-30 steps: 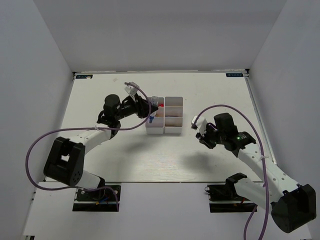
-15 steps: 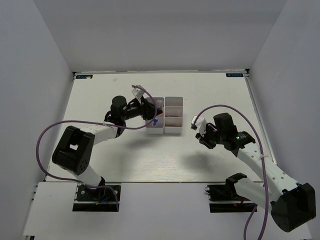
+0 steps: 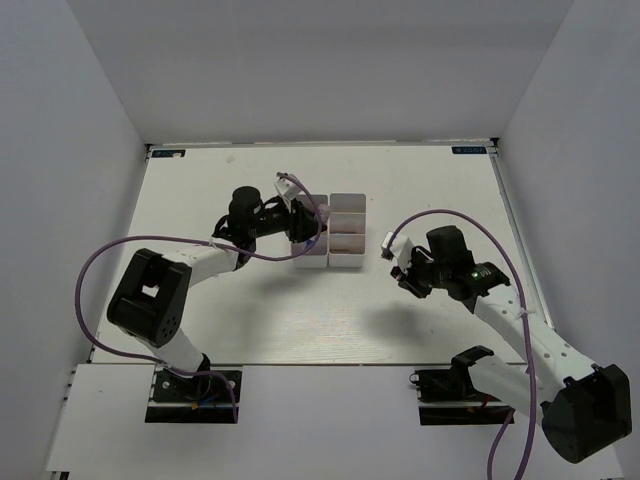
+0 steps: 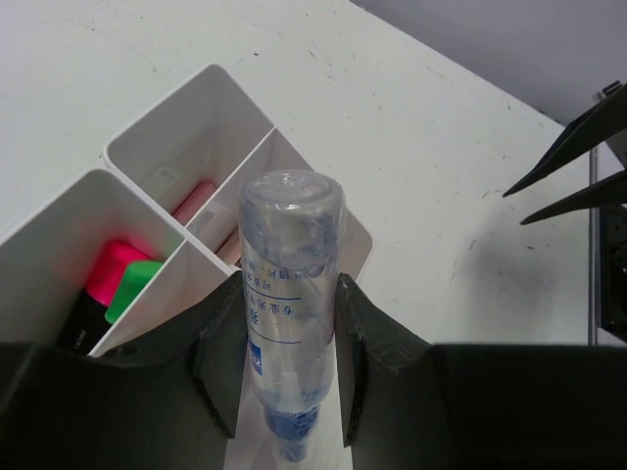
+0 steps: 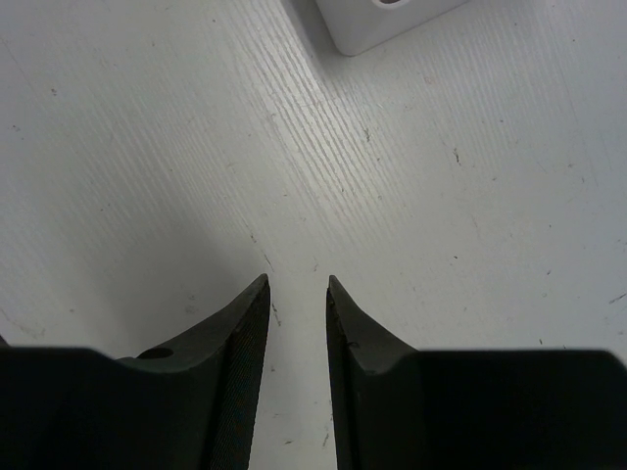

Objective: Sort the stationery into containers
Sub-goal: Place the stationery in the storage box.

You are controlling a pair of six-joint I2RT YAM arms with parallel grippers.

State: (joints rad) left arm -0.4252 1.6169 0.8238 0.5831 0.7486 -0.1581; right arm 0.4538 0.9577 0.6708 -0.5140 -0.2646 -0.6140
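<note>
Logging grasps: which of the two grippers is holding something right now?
The left gripper: it clamps the clear blue-capped tube over the white box. The right gripper holds nothing, with only table beneath it.

The left claw covers both sides of the lower half of the tube. Of the two markers a pink cap with its black body and a green cap show — the green one's body sits behind a divider. From above, the left container is half under the claw, its contents too small to tell. The right wrist view cuts a container down to one corner.
</note>
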